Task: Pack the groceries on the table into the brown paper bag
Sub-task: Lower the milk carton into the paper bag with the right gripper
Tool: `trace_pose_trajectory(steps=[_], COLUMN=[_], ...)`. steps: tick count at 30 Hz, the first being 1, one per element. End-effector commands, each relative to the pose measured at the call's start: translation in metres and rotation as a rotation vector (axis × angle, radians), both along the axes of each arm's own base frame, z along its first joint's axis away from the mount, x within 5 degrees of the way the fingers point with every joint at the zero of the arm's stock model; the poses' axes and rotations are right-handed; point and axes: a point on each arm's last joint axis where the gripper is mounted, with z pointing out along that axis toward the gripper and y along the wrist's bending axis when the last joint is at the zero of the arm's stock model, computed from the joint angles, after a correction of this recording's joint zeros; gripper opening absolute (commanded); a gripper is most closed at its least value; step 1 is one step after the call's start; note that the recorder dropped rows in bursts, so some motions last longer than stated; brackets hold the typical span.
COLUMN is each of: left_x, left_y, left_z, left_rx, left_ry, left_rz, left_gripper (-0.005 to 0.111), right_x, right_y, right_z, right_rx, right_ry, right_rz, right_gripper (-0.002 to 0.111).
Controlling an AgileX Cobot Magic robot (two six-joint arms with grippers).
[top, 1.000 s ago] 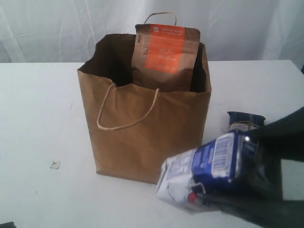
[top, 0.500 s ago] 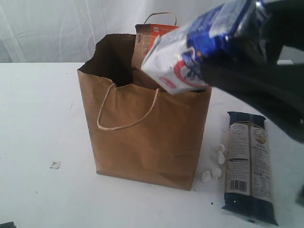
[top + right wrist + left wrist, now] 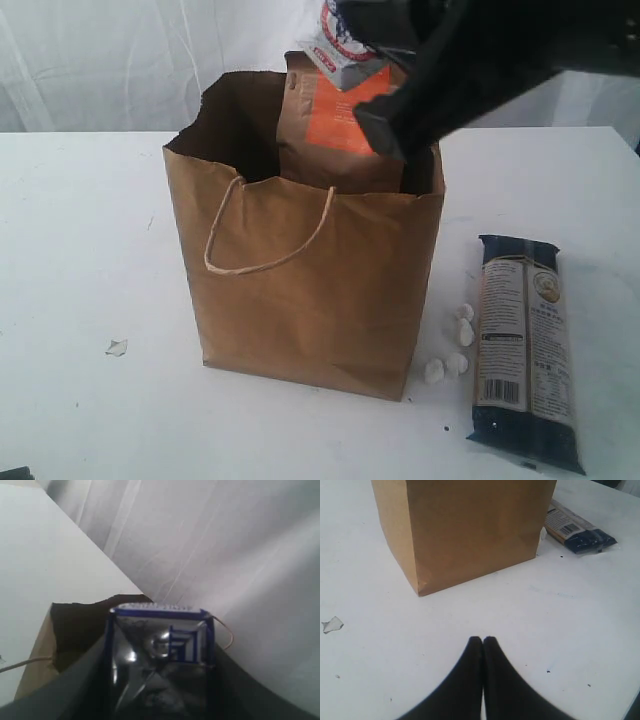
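The brown paper bag (image 3: 300, 270) stands upright on the white table (image 3: 80, 250), its mouth open. The brown pouch with the orange label (image 3: 340, 140) stands inside it at the back. My right gripper (image 3: 160, 645) is shut on the small blue-white carton (image 3: 345, 45), which hangs above the bag's back right corner, over the pouch. The carton (image 3: 160, 635) fills the gap between the right fingers, with the bag's dark mouth (image 3: 75, 630) below. The long dark-blue noodle packet (image 3: 525, 350) lies flat on the table right of the bag. My left gripper (image 3: 483, 640) is shut and empty, low over the table in front of the bag (image 3: 465, 530).
Several small white lumps (image 3: 452, 345) lie on the table between the bag and the noodle packet. A small torn scrap (image 3: 116, 347) lies left of the bag. White curtains hang behind the table.
My right gripper has lifted the carton from low at the front right, up and back, until it hangs above the bag's mouth. The left gripper stays still.
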Motion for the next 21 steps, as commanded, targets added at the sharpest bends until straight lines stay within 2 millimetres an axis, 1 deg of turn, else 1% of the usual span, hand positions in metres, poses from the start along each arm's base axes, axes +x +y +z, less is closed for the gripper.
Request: trace_pose_trajectory(steps=[1, 5, 12, 16, 21], left_x=[0.0, 0.0, 0.0, 0.0, 0.0], left_y=[0.0, 0.0, 0.0, 0.0, 0.0], left_z=[-0.001, -0.001, -0.001, -0.001, -0.001], left_rx=[-0.003, -0.005, -0.005, -0.005, -0.005], left_ry=[0.006, 0.008, 0.008, 0.008, 0.008], left_rz=[-0.002, -0.001, -0.001, -0.001, -0.001], left_gripper=[0.0, 0.0, 0.0, 0.0, 0.0], right_x=[0.02, 0.031, 0.053, 0.06, 0.062], right_y=[0.018, 0.035, 0.061, 0.068, 0.067], right_z=[-0.002, -0.012, -0.042, -0.05, -0.052], right_rx=[0.011, 0.002, -0.035, -0.04, -0.023], right_ry=[0.02, 0.048, 0.12, 0.139, 0.156], right_rz=[-0.019, 0.008, 0.027, 0.035, 0.022], right_gripper=[0.0, 0.0, 0.0, 0.0, 0.0])
